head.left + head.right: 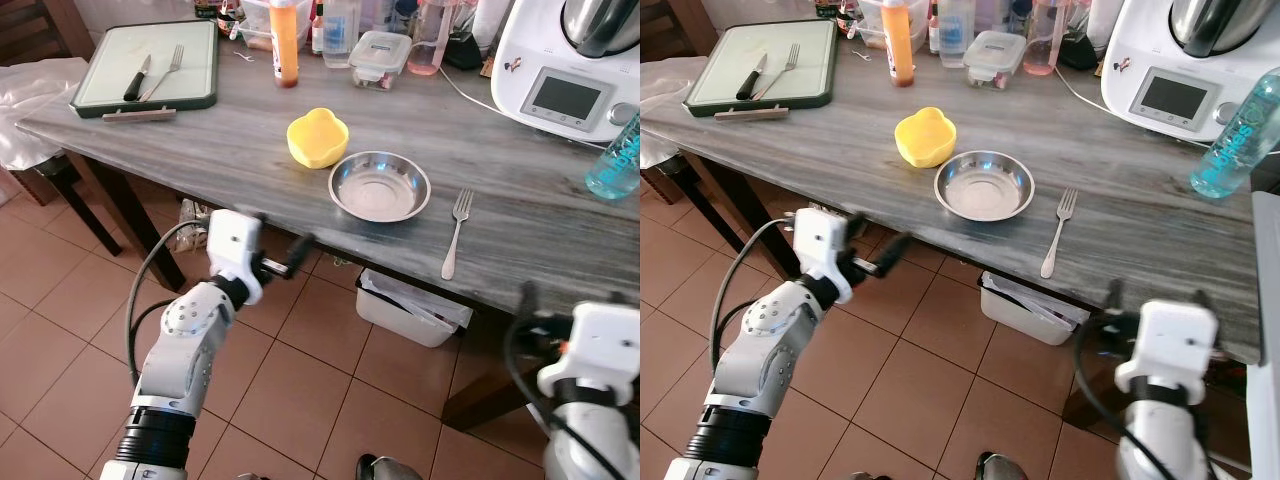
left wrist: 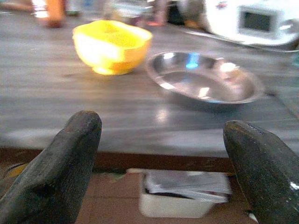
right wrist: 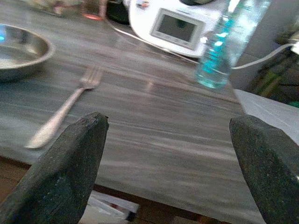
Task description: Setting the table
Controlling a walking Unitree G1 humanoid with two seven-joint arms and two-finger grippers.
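1. Both pincers hang nearest the camera, just off the front edge of the bench (image 1: 230, 160): the left pincer (image 1: 290, 258) and the right pincer (image 3: 170, 163) each have their black fingers spread, holding nothing.
2. On the bench, the steel dish (image 1: 379, 186) sits near the front edge, empty, with the yellow bowl (image 1: 317, 138) just beside it; what the bowl holds cannot be seen.
3. A fork (image 1: 456, 233) lies near the dish on the robot's right side, apart from it.
4. At the far left corner, a green tray (image 1: 100, 60) holds a knife (image 1: 136, 78) and a second fork (image 1: 166, 70).
5. Likely risk: a pincer coming in low over the edge could knock the bench lip or nudge the dish, which sits close to the edge.
6. The fork lies flat, so a shallow pinch could skid it off the edge.
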